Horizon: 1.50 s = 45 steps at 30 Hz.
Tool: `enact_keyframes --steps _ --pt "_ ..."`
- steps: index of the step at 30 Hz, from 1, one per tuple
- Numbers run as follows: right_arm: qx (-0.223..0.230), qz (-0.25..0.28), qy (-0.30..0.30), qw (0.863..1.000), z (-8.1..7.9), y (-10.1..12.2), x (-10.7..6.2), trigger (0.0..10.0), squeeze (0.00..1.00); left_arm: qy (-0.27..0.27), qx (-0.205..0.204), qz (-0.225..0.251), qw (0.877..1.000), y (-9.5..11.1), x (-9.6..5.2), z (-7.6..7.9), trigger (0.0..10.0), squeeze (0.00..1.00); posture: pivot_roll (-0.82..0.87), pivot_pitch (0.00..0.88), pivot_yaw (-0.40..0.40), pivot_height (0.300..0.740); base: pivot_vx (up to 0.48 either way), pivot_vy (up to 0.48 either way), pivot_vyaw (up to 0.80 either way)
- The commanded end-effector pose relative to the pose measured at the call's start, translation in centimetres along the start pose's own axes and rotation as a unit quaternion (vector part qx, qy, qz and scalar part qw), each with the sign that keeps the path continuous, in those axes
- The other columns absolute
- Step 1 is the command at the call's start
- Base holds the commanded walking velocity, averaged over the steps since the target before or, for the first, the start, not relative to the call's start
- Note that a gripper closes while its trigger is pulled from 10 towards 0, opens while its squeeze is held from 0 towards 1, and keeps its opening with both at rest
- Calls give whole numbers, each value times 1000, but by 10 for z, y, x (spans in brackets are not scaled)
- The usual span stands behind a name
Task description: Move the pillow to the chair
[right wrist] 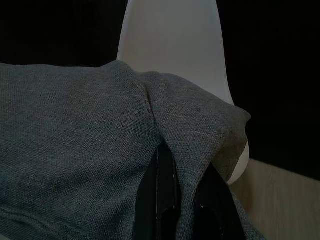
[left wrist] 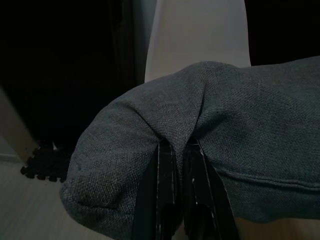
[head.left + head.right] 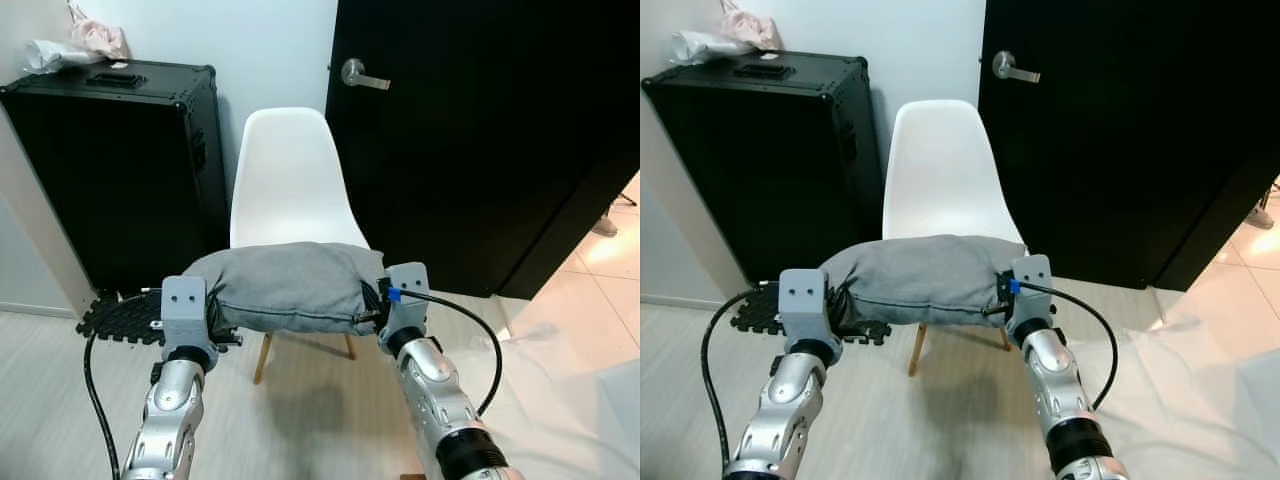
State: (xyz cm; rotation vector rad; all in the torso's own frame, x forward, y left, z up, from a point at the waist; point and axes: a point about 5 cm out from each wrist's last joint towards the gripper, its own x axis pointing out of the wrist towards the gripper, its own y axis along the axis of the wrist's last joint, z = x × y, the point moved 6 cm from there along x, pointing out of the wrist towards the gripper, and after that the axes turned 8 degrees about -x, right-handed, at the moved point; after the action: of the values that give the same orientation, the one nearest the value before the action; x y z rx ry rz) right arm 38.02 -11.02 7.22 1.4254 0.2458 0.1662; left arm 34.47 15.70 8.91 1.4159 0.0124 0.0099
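The robot held the gray pillow [image 3: 290,285] up in the air w/ both arms, right in front of the white chair [image 3: 288,180]. Left gripper [image 2: 179,165] pinched one end of it, fingers squeezed on a fold of cloth. Right gripper [image 1: 177,172] pinched the other end the same way. So the picking-up part looked done. The pillow wasn't on the seat yet, still short of its front edge. Left to do, I'd guess: reach fwd, lower it onto the seat, let go.

White chair [image 3: 288,180] straight ahead, black case [image 3: 115,170] left, door [image 3: 480,140] right
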Motion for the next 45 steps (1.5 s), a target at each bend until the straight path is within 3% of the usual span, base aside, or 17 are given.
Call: enact_keyframes --steps 1,20,29,45 --pt "-2 25 13 1000 -7 12 4 10000 0 -33 0 35 999 17 2 16 10000 0 57 55 -63 740 352 0 0" --pt "-1 23 11 1000 -6 11 3 10000 0 -39 -3 39 998 20 2 17 10000 0 58 54 -59 740 352 0 0" --pt "-1 20 13 1000 -6 8 3 10000 0 -40 -3 38 998 19 1 18 10000 0 59 52 -62 740 349 0 -719" --pt "-5 16 18 1000 -9 5 3 10000 0 -41 -2 38 998 18 -1 16 10000 0 64 51 -66 740 337 0 0"
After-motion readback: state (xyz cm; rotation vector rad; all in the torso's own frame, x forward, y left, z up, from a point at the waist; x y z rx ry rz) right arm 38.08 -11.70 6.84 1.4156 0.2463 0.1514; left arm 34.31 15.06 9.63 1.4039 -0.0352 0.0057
